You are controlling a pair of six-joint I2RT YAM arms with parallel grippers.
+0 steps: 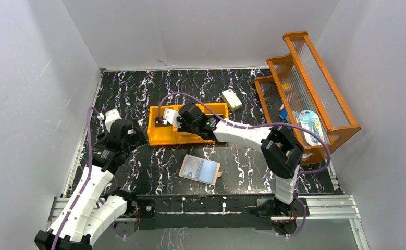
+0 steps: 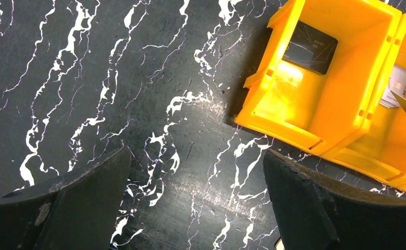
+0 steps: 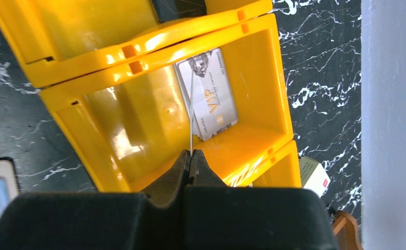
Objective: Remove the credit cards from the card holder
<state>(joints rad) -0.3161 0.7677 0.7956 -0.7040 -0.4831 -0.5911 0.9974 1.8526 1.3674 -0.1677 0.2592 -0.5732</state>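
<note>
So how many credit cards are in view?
3. A black card lies in an end compartment of the yellow bin, a silver card in the middle one, and the right gripper pinches a third card edge-on above it. The card holder may hide more.

Black marble-look bench (image 1: 138, 88), veined in white. Near the front edge, lying open and flat, a peach-edged card holder (image 1: 199, 169), pale blue pockets facing up. Behind it, mid-bench, an orange three-compartment bin (image 1: 164, 139). Further back and to the right, a small white box (image 1: 232, 99), set askew. Along the right side, a stepped orange wooden rack (image 1: 325, 78) with ribbed clear panels.
</note>
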